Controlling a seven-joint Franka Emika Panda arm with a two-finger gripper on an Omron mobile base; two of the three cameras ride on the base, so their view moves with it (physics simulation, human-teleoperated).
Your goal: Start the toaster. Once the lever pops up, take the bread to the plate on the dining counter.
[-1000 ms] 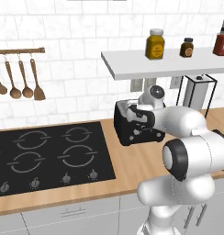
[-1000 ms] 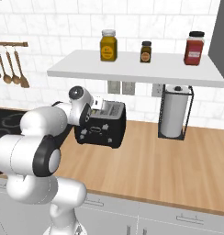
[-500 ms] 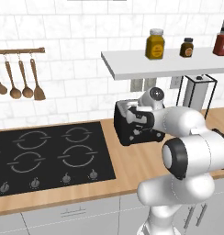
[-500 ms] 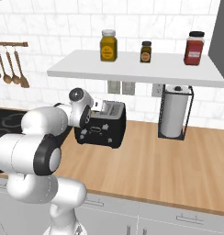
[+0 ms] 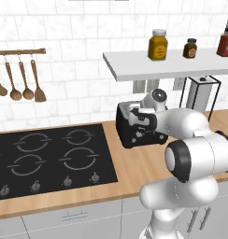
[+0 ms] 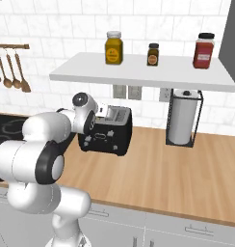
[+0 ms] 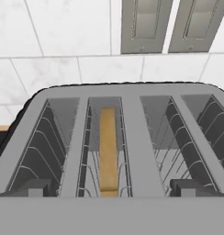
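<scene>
I hold my gripper [image 7: 109, 188] wide open and empty; bread [image 7: 108, 149] sits just ahead in the toaster [image 7: 132, 137], so I'd descend straddling it squarely

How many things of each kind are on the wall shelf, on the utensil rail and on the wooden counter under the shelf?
Jars on the shelf: 3 (yellow, small dark, red)
Wooden utensils on the rail: 4
Toaster: 1
Bread slice in the toaster: 1
Paper towel holder: 1
Total: 10
</scene>
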